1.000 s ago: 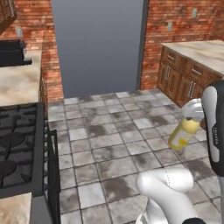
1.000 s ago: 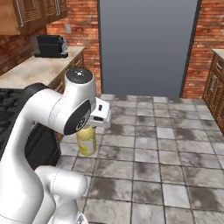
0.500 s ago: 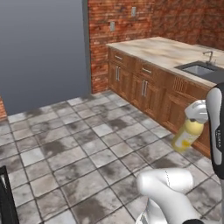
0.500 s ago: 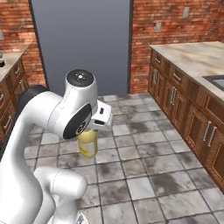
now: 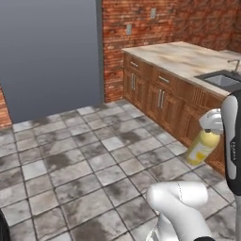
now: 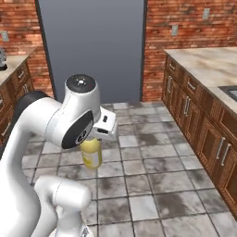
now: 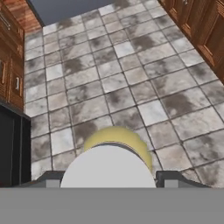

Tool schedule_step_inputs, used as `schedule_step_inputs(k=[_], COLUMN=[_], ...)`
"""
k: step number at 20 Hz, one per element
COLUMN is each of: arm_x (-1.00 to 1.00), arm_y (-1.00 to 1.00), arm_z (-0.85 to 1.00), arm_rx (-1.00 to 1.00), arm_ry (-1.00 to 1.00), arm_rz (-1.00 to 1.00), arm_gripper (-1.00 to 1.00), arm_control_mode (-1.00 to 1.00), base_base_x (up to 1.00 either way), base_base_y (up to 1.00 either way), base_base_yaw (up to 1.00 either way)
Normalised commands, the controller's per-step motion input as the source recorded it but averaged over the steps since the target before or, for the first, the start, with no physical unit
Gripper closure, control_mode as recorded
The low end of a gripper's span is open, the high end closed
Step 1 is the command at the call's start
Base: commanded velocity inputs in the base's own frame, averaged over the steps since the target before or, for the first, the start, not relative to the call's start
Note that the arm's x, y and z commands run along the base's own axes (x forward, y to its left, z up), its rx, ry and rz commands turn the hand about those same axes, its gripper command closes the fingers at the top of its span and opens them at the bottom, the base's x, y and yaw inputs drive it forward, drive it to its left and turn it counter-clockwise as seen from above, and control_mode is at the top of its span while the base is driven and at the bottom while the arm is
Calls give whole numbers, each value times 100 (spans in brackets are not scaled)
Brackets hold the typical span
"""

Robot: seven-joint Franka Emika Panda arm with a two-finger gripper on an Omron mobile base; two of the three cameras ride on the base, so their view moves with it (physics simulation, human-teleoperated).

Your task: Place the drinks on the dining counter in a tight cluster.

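Meanwhile, the white arm's two-finger hand (image 5: 210,128) was clamped on the pale cap end of the stubby yellow juice bottle (image 5: 201,148), which hung below it in the air, well above the grey and white tiled floor (image 5: 89,174) and touching nothing else. In the left base view the bottle sat at the right of the picture, just beside the arm's dark-jointed upper link and in front of the doors of the brown wooden base cabinets (image 5: 160,101). In the right base view the same bottle (image 6: 91,152) hung under the hand (image 6: 96,135), partly covered by the arm's big white shoulder link, with bare tiles (image 6: 148,185) all round beneath it. In the hand view the pale cap and the yellow shoulder of the bottle (image 7: 116,139) rose between the two dark finger tips, one of them (image 7: 168,178) pressed at its side, and the tiled floor (image 7: 131,74) spread out far below. A beige marbled stone countertop (image 5: 188,59) ran along the top of the wooden cabinets at the right, with a sunken steel sink (image 5: 221,81) set into it near the far end. Behind that stood a red brick wall (image 5: 141,33), and a wide flat grey panel (image 5: 52,56) filled the wall to its left. The bottle was held roughly upright, tilted slightly.
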Motion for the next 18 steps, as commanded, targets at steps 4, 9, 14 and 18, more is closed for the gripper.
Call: schedule_step_inputs(k=[4, 9, 14, 18], arm_x=[0, 0, 0, 0], arm_y=[0, 0, 0, 0], arm_z=[0, 0, 0, 0], arm_rx=[0, 0, 0, 0], arm_ry=[0, 0, 0, 0], arm_rz=[0, 0, 0, 0], arm_gripper=[100, 100, 100, 100], arm_control_mode=[100, 100, 100, 100], base_base_x=[-19, -44, -44, -57], base_base_y=[-100, -100, -99, -66], base_base_yaw=[0, -2, -27, -41])
